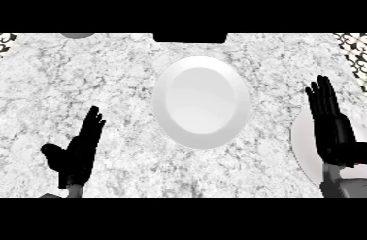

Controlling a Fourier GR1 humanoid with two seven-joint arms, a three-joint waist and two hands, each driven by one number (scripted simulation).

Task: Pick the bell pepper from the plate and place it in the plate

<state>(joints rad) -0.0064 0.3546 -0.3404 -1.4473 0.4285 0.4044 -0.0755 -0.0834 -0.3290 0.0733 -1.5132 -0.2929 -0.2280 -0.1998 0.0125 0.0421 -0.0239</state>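
- The left hand rested open, fingers straight, near-left of the centre plate.
- The right hand, fingers straight and holding nothing, stood right of it, overlapping a second plate.
- The bell pepper was not visible, probably hidden behind the right hand, which was the nearer one.

Centre plate: white, round, seen as tall oval; shallow raised rim, smooth inner well; lies flat, centre of frame, slightly above middle.

Second plate: white, same look; lower right of frame, only left curve shows; rest covered by right hand and cut by frame edge.
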